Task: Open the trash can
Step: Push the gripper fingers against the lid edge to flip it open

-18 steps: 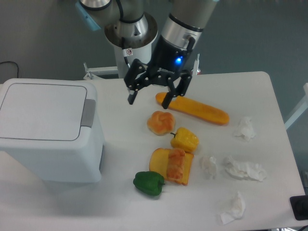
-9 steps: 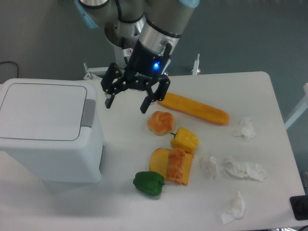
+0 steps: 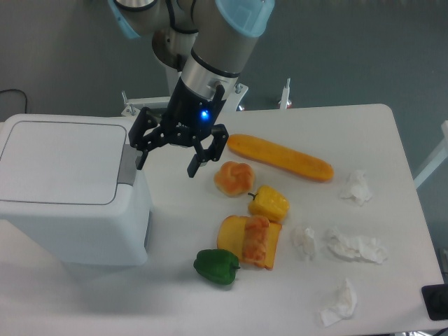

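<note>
The trash can is a large white boxy bin at the left of the table, with a flat lid lying shut and a grey push bar on its right edge. My gripper hangs open and empty just right of the bin, above the table. One finger sits close to the push bar; I cannot tell whether it touches.
On the white table lie a long orange baguette, a round bun, a yellow pepper, a sandwich, a green pepper and several crumpled tissues at the right.
My gripper has moved left across the table, from beside the baguette's end to just beside the bin's push bar. It stays open. The lid has not moved.
</note>
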You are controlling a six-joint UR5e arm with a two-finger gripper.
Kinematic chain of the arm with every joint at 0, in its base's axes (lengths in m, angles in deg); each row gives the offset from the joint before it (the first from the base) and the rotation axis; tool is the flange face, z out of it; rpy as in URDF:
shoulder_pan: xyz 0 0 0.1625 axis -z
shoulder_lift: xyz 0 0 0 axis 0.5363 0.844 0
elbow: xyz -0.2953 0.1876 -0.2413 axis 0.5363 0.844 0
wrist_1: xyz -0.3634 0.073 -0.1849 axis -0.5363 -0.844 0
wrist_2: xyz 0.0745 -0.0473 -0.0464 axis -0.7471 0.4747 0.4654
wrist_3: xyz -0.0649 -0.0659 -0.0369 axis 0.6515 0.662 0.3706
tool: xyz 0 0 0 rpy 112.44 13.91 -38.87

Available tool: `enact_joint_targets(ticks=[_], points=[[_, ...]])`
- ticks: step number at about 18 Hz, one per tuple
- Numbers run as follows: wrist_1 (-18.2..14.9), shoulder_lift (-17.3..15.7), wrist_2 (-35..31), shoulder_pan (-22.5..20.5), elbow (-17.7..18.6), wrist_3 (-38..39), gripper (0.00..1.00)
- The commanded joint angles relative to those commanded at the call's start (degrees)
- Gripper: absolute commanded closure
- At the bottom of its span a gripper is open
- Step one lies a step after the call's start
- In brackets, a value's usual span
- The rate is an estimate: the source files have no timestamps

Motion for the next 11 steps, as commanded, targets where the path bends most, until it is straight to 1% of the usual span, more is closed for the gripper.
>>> enact_joint_targets(ticks=[11], points=[[-0.1,0.6,-0.3,0.6,0.3,0.1,0.00]])
